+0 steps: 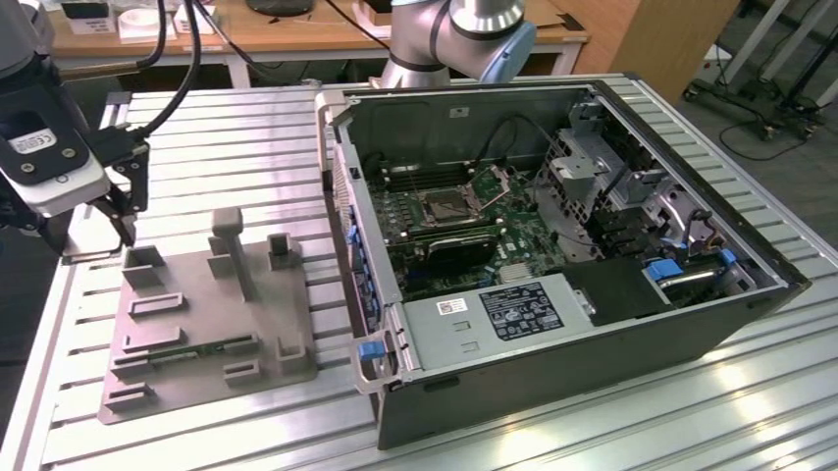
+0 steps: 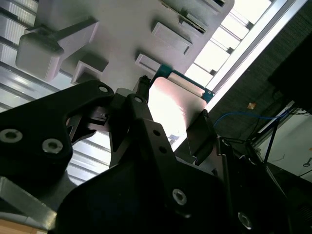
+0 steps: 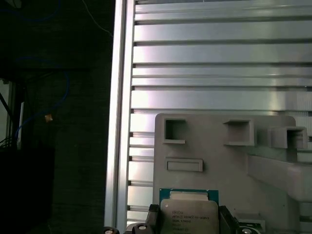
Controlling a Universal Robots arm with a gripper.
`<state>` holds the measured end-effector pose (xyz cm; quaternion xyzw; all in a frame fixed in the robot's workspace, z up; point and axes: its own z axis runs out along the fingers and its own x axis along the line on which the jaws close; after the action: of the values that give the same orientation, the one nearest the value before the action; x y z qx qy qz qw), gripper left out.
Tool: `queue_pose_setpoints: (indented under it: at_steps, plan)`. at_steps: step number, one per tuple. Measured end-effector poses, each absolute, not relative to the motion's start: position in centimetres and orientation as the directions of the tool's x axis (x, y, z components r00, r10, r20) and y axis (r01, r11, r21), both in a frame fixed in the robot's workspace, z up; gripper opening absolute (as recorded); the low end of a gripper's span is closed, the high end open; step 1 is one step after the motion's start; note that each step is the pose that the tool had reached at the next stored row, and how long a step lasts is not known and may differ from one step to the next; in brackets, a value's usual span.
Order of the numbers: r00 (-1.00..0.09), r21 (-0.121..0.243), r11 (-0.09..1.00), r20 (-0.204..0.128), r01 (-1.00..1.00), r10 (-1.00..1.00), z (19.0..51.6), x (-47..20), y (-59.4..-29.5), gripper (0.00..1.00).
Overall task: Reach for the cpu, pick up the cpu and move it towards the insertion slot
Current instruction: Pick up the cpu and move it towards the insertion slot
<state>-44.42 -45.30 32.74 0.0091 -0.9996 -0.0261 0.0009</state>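
The gripper was closed on the cpu. In both wrist views one dark finger pressed against each of two opposite edges of the chip. The metal top was left free, probably so that no pad touched its face or its underside. The cpu sat well above the grey plastic tray, at the tray side turned away from the open computer case. It had fully left the tray. The chip was kept flat and parallel to the tray, which I judged sensible for a part that must go level into its seat. The insertion slot lay well apart from the tray, inside the case, with its metal bracket raised.
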Motion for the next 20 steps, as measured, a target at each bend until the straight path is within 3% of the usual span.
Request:
queue_pose_setpoints:
  at_steps: [20]
  plan:
    - [-1.000, 0.052, 0.998, 0.001, -0.018, -0.018, 34.3, -44.4, -45.3, 0.55]
